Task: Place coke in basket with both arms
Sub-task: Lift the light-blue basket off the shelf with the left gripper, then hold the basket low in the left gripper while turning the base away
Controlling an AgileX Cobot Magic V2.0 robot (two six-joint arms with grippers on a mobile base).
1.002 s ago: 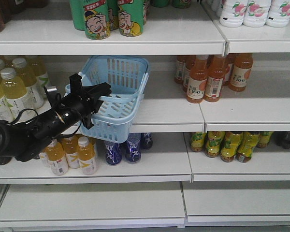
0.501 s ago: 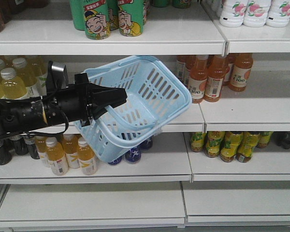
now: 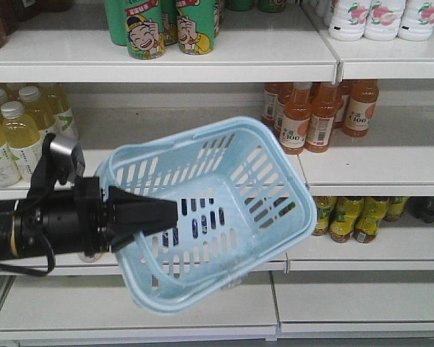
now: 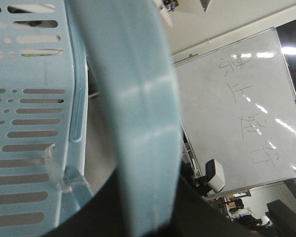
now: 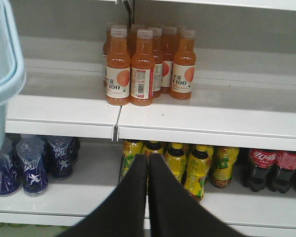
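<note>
Coke: dark bottles with red labels on lower shelf (image 5: 266, 203), down-right of right claw (image 5: 148, 160), which is closed and empty. Basket (image 3: 202, 135) to its left, tilted, mouth facing the fixed camera. Left claw (image 3: 166, 212) clamped on near rim.

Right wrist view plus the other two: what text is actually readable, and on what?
"C100": labels of the orange bottles on the middle shelf.
Dark cola bottles: white script on red labels, "可口可乐" (Coca-Cola).
Whiteboard: handwritten characters, too faint to read.
Green cans: red banner text, too small to read.
Basket: no text visible.
</note>
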